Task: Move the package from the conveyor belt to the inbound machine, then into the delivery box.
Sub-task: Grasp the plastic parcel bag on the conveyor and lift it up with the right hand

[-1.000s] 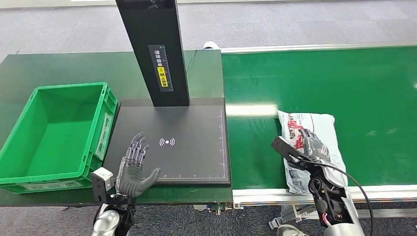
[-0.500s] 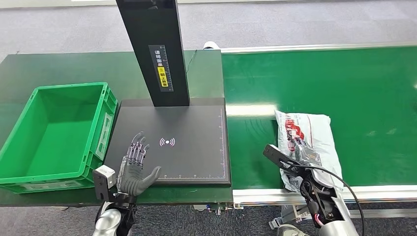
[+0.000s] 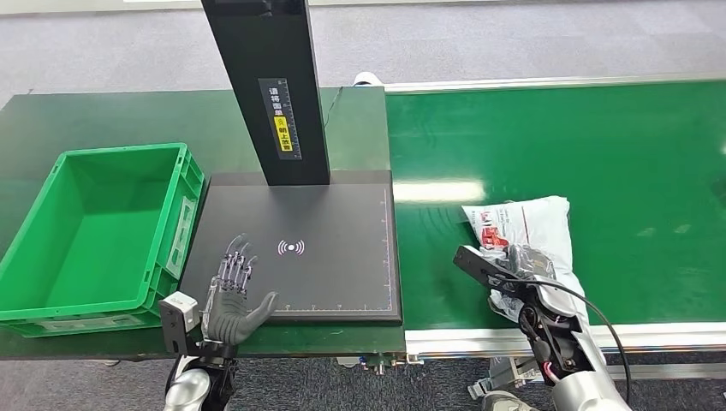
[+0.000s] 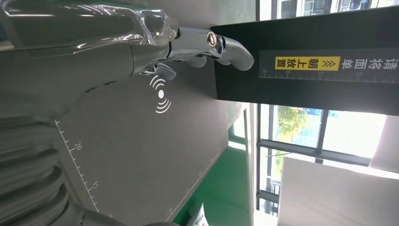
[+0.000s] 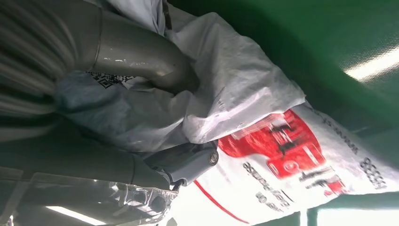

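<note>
Package [image 3: 522, 229] crumpled under right hand [image 3: 524, 262], near end hidden.

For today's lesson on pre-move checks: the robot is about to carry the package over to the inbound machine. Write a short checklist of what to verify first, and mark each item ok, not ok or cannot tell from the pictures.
1. Right hand grips the package: ok; the right wrist view shows its thumb and fingers bunching the bag.
2. Grip firm enough to lift: cannot tell.
3. Inbound machine plate free for the package: not ok; the left hand hovers open above its near left corner.
4. Scan mark uncovered: ok.
5. Delivery box ready to receive: ok; nothing seen inside.
6. Conveyor belt free of other items along the path: ok.
</note>
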Controlling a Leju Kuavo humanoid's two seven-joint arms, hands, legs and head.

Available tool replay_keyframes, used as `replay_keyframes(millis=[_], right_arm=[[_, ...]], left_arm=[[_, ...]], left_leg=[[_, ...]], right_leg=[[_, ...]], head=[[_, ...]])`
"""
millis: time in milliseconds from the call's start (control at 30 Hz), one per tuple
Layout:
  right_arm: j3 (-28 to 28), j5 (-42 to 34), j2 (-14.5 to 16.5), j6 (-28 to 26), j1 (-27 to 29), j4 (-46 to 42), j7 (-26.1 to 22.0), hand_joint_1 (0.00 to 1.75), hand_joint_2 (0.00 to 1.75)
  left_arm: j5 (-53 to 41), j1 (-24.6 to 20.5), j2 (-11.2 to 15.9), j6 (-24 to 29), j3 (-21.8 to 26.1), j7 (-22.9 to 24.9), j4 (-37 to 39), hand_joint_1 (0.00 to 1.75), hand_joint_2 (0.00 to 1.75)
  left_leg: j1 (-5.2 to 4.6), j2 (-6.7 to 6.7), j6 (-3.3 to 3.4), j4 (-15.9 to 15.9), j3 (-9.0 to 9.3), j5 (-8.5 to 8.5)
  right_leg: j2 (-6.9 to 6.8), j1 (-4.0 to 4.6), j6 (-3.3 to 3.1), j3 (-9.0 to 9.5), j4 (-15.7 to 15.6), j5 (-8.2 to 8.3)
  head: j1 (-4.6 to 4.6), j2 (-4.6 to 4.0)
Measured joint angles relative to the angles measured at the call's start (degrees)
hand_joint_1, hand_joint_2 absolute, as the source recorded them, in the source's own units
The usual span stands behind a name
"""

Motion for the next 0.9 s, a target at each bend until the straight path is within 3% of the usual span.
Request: replay_keyframes(millis=[233, 500, 667, 900], right_arm=[[0.64, -4.34, 0.56, -8.18, 0.09, -1.96, -7.22, 1.75, 1.75], [-0.14, -15.68, 3.69, -18.32, 2.73, -14.14, -21.21, 1.75, 1.75], [0.14, -17.46, 5.64, -21.24, 4.60, -21.01, -28.62, 1.75, 1.75], [1.66, -16.94, 6.99, -22.76, 6.23, -27.07, -31.54, 1.75, 1.75]], left_arm=[[0.60, 2.29, 0.19, -0.14, 0.10, -0.30, -2.13, 0.00, 1.75], [0.66, 4.06, 0.28, -0.84, 0.25, -1.97, -4.28, 0.00, 1.75], [0.55, 3.77, 0.28, -1.08, 0.11, -2.95, -4.15, 0.00, 1.75], [0.43, 2.84, 0.28, -1.21, 0.04, -3.23, -3.69, 0.00, 1.75]], left_leg=[[0.00, 0.03, 0.00, 0.00, -0.04, 0.00], [0.01, 0.02, 0.00, -0.01, -0.06, 0.00], [0.00, 0.01, 0.00, -0.01, -0.06, 0.00], [0.00, 0.02, 0.00, -0.01, -0.05, 0.00]], right_leg=[[0.01, 0.00, 0.00, -0.04, 0.00, 0.00], [0.01, 0.01, 0.00, -0.08, 0.00, 0.00], [0.00, 0.01, 0.00, -0.08, 0.00, 0.00], [0.01, 0.01, 0.00, -0.08, 0.00, 0.00]], head=[[0.01, 0.00], [0.01, 0.00], [0.01, 0.00], [0.01, 0.00]])
